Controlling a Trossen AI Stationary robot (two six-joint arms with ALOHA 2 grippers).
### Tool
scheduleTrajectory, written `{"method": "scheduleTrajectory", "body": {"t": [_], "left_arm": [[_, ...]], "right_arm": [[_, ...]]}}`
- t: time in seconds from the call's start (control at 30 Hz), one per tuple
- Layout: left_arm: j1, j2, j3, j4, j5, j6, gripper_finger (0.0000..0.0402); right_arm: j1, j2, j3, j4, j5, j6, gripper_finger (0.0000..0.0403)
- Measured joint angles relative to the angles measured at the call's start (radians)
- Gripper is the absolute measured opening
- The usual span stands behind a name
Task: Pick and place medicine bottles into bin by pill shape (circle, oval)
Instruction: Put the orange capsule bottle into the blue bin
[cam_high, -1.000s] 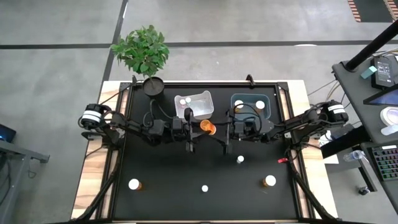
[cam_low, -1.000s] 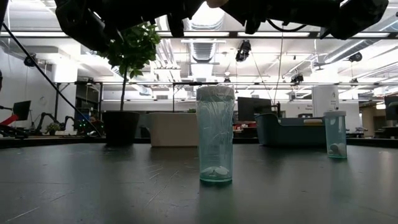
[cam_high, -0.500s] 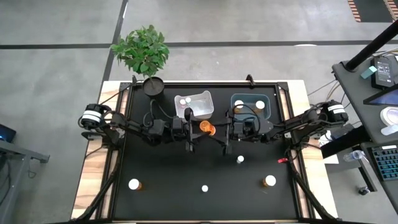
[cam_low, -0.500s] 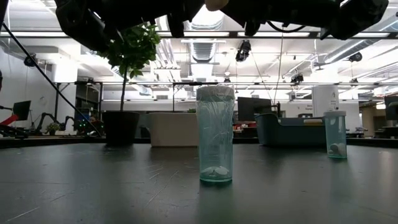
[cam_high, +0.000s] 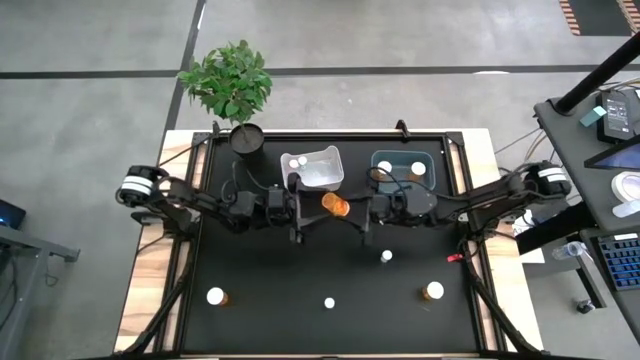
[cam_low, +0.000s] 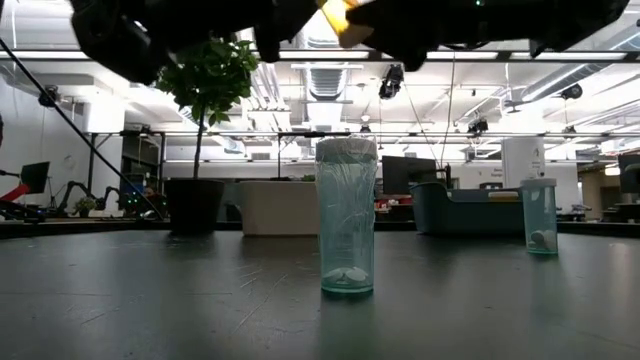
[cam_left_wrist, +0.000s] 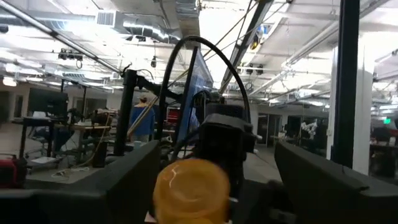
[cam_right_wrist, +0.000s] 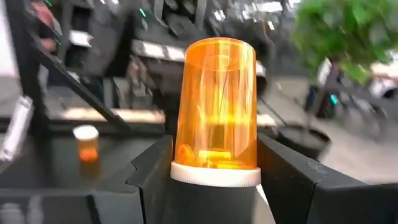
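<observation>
My right gripper (cam_high: 358, 206) is shut on an amber bottle (cam_high: 335, 204) with a white cap, held above the middle of the table in front of the two bins. In the low view the bottle (cam_low: 338, 18) shows at the very top. My left gripper (cam_high: 300, 207) is open and faces the bottle's bottom (cam_left_wrist: 191, 190) from the left, with a finger on either side of it and no touch. More bottles stand on their bases on the black table: two amber ones (cam_high: 215, 296) (cam_high: 433, 291) and two small clear ones (cam_high: 329, 302) (cam_high: 386, 256). My right gripper pinches the bottle's white cap end (cam_right_wrist: 215, 175) between its two fingers (cam_right_wrist: 152, 171). The fingers come level from the table's right and lie along the bottle. The amber body sticks out past the fingertips toward the left arm, and the bottle is lifted clear of the table.
A white bin (cam_high: 315, 168) and a teal bin (cam_high: 403, 168), each with bottles in it, stand at the back middle. A potted plant (cam_high: 235, 85) stands at the back left. A small red object (cam_high: 455, 258) lies at the right.
My left arm has drawn back a little toward the table's left edge, away from the amber bottle. The bottle has stayed in my right gripper, above the middle of the table.
</observation>
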Motion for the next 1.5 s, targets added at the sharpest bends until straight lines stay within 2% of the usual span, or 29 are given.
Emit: {"method": "scheduleTrajectory", "body": {"t": [0.13, 0.3, 0.5, 0.67, 0.83, 1.03, 1.2, 1.5], "left_arm": [[0.0, -0.071, -0.074, -0.006, 0.0, 0.014, 0.0302], [0.0, -0.151, -0.168, -0.01, -0.001, 0.015, 0.0302], [0.004, -0.215, -0.238, -0.002, -0.01, 0.016, 0.0302], [0.007, -0.251, -0.27, -0.006, -0.056, 0.017, 0.0302], [0.007, -0.257, -0.271, -0.005, -0.059, 0.043, 0.0302], [0.007, -0.257, -0.271, -0.005, -0.06, 0.066, 0.0302], [0.007, -0.257, -0.271, -0.005, -0.06, 0.101, 0.0302], [0.007, -0.257, -0.273, -0.039, -0.06, 0.104, 0.0302]], "right_arm": [[-0.001, -0.088, 0.064, -0.347, 0.112, 0.044, 0.0201], [-0.047, -0.145, 0.281, -1.02, 0.258, 0.18, 0.0201], [-0.208, -0.078, 0.585, -1.689, 0.246, 0.366, 0.0201], [-0.381, 0.026, 0.743, -2.019, 0.088, 0.379, 0.0201], [-0.536, 0.129, 0.794, -2.196, -0.057, 0.298, 0.0201], [-0.652, 0.222, 0.797, -2.269, -0.061, 0.221, 0.0201], [-0.69, 0.303, 0.797, -2.263, -0.107, 0.169, 0.0201], [-0.69, 0.441, 0.796, -2.265, -0.106, 0.124, 0.0201]]}}
